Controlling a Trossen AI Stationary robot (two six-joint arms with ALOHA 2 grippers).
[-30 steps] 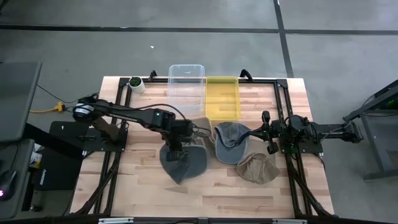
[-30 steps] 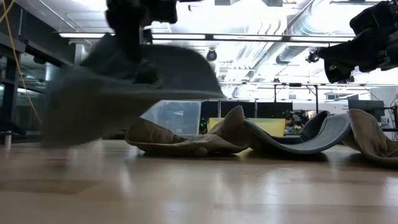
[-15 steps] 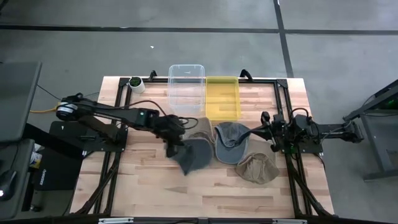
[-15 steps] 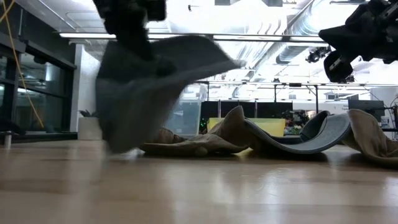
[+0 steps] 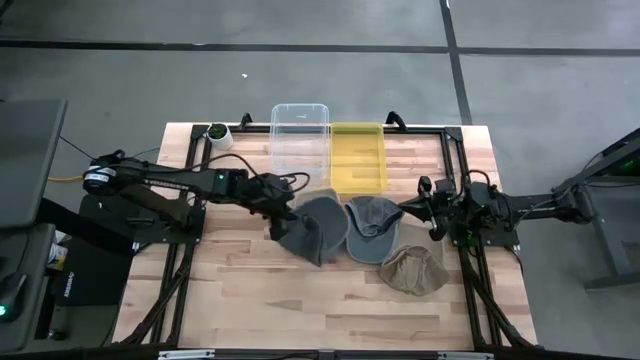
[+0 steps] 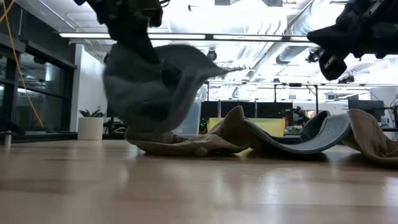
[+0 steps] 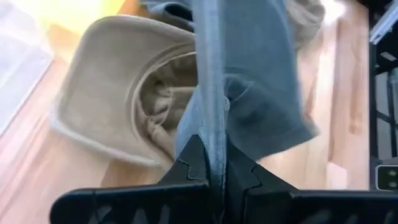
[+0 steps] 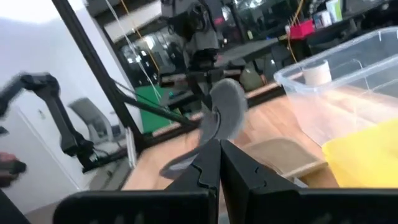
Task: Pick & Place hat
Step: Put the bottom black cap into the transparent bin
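My left gripper (image 5: 279, 214) is shut on a dark grey hat (image 5: 310, 232), which also shows in the low view as the grey hat (image 6: 155, 87) under the gripper (image 6: 127, 18). Beneath it a tan hat (image 7: 118, 99) lies crown-down on the table. A blue-grey hat (image 5: 372, 228) and a second tan hat (image 5: 412, 268) lie to the right on the wood. My right gripper (image 5: 427, 205) hovers shut and empty above the table's right side; its wrist view shows its fingers (image 8: 217, 152) closed and the grey hat (image 8: 227, 106) far off. My left gripper pinches the grey hat's brim edge (image 7: 214, 146) between its two fingers, which lie across the edge and come at it from above and from the table's left. The hat hangs slack below the fingers, off the table; whether its lower end (image 6: 152, 127) touches the tan hat I cannot tell.
A clear bin (image 5: 300, 140) and a yellow bin (image 5: 358, 155) stand side by side at the far edge. A white cup with a green top (image 5: 217, 135) sits at the far left. Bare wood (image 5: 300, 310) stretches along the near side. Dark frame rails (image 5: 470, 290) flank the table.
My left gripper has carried the grey hat from the near middle of the table toward the far edge. The hat has swung and turned as it went, and now hangs over the tan hat next to the blue-grey one. My right gripper has risen slightly.
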